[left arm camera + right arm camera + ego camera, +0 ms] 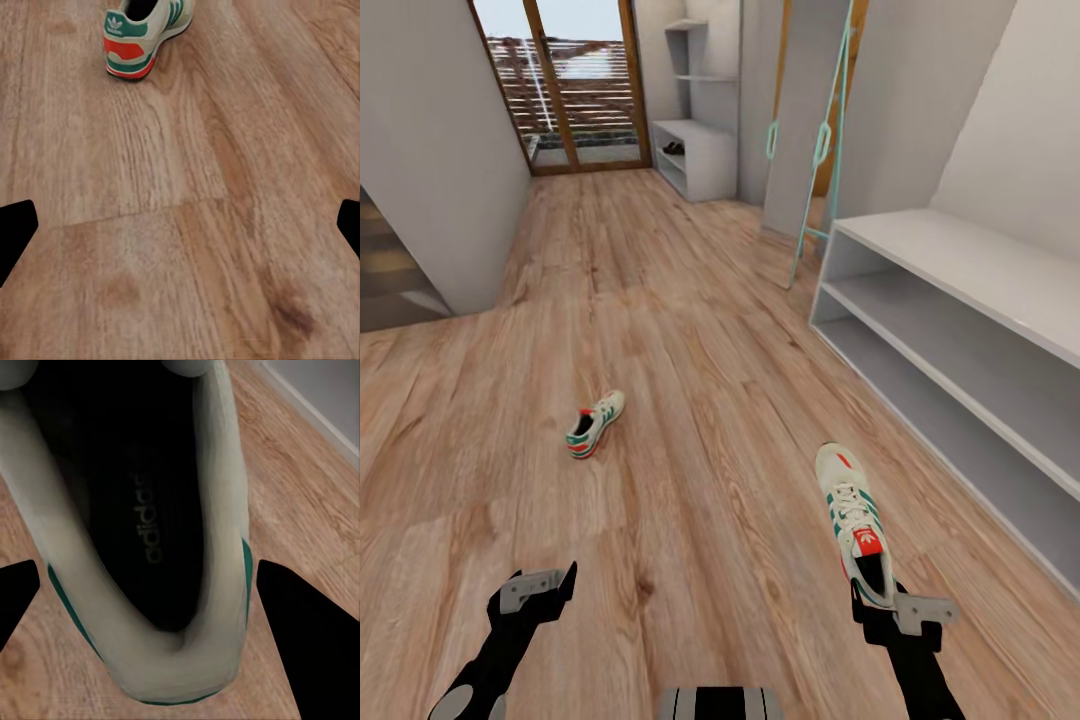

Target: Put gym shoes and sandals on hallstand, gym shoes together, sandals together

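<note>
Flooring [690,330] of wood-grain planks runs the length of the corridor, and the wide white hallstand [960,250] stands along its right side, tiers bare. A second, smaller white unit [695,155] sits far down by the glass door, with something dark on its shelf, too small to tell. One gym shoe [854,520] is held up off the floor near the hallstand, toe pointing away; the right gripper [888,608] is at its heel, and the right wrist view looks straight into the heel opening [142,525], a finger [300,645] on either side. The other gym shoe [595,423] lies well apart, ahead of the left gripper [538,588], whose fingers [15,232] stand spread and empty. To do this well, keep a firm grip on the heel collar, then swing right onto a tier.
</note>
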